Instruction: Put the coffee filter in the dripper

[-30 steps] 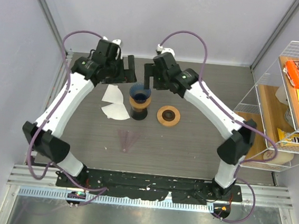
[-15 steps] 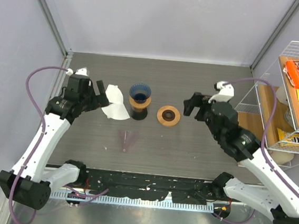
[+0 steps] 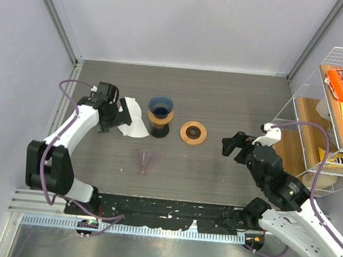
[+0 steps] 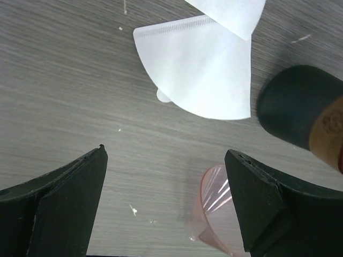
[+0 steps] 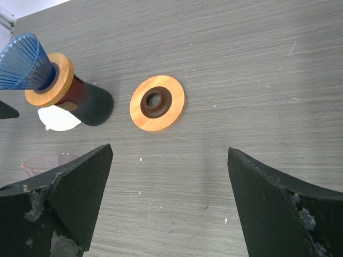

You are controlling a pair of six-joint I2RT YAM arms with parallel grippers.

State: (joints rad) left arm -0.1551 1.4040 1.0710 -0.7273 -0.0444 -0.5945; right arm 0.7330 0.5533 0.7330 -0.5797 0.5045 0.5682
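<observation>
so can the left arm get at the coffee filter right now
Probably yes: the left gripper is open, with the coffee filter lying flat just ahead and nothing between them. A second filter overlaps its far corner, so pinching only one may be fiddly.

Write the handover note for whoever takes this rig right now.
Left gripper: open, empty, poised just short of the white fan-shaped paper coffee filter. A second filter overlaps its far corner. Both lie flat on the table, left of the dripper.
Right gripper: open, empty, off to the right, apart from everything.
Dark blue ribbed plastic cone dripper: upright on its wooden-collared stand, no filter in it.
Done: nothing yet.
Left to do: grasp one filter, probably with the left gripper, and seat it in the dripper.
</observation>
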